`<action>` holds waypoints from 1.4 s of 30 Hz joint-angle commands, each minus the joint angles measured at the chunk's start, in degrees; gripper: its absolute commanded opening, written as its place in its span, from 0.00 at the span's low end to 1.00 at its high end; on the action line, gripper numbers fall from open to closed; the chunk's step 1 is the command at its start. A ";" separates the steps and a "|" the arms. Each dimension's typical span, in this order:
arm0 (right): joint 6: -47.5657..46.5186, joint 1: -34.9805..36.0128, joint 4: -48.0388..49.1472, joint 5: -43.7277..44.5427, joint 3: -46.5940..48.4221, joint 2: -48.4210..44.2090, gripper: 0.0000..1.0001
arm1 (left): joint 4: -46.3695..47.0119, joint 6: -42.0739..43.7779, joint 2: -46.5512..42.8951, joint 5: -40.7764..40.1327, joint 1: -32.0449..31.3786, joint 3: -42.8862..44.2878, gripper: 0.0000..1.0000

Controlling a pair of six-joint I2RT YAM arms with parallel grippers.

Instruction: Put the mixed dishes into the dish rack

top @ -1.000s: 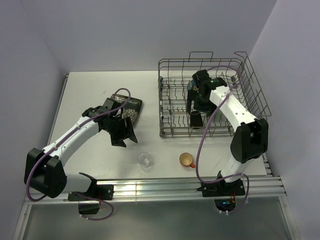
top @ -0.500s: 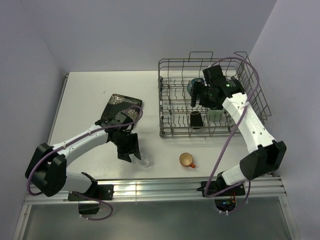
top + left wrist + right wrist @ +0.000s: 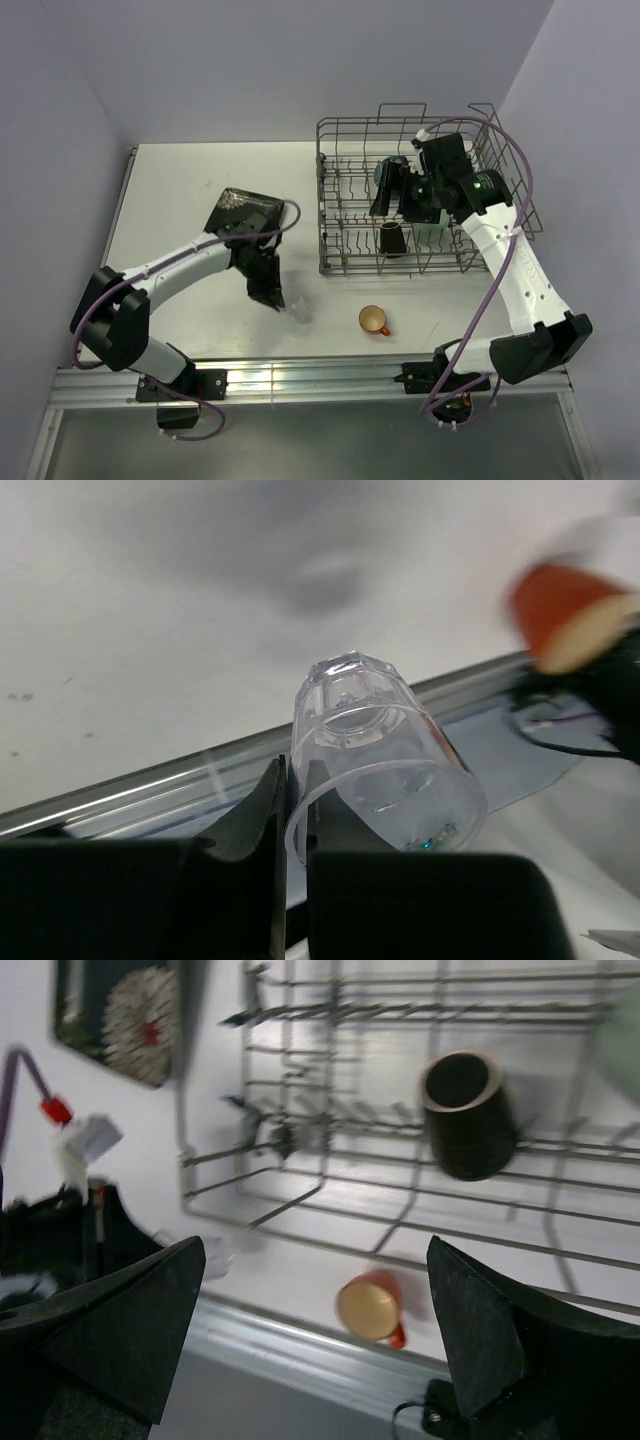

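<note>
My left gripper (image 3: 273,295) is pinched narrow on the wall of the glass (image 3: 297,313). One finger (image 3: 250,830) is outside the rim and the other is in its mouth. I cannot tell whether the glass touches the table (image 3: 170,200). The table is plain matte white with a few faint specks, and a metal rail (image 3: 330,372) runs along its 6 o'clock edge. Pale lilac walls (image 3: 300,60) close it in. The orange mug (image 3: 374,320) stands at 3 o'clock from the glass and the plate (image 3: 240,205) lies at 11 o'clock. The rack (image 3: 330,125) fills the table's 2 o'clock corner with the black mug (image 3: 465,1110) inside. My right gripper (image 3: 312,1260) hangs over the rack, spread wide and holding nothing.
</note>
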 commanded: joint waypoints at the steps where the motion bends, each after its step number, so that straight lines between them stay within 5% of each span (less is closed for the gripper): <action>1: 2.01 0.15 3.52 -14.66 -0.64 -1.41 1.00 | -6.02 1.36 -5.00 0.84 0.40 15.17 0.00; 6: 8.41 0.15 15.44 -33.82 -5.91 -2.20 1.00 | 0.34 -1.45 -8.51 11.63 1.10 26.36 0.00; 11: 21.15 0.06 36.01 -51.56 -16.10 -6.41 1.00 | 28.43 -13.39 -10.02 34.49 1.90 20.49 0.00; 16: 41.46 0.23 63.97 -55.29 -25.15 -10.02 0.99 | 45.69 -25.76 -9.75 39.25 2.78 17.14 0.00; 19: 50.25 0.76 75.90 -55.91 -28.58 -10.73 0.98 | 47.48 -27.03 -8.61 39.69 3.04 16.69 0.00; 42: 52.64 2.17 76.93 -52.40 -26.84 -12.40 0.88 | 56.89 -32.92 -8.17 39.61 8.14 13.88 0.00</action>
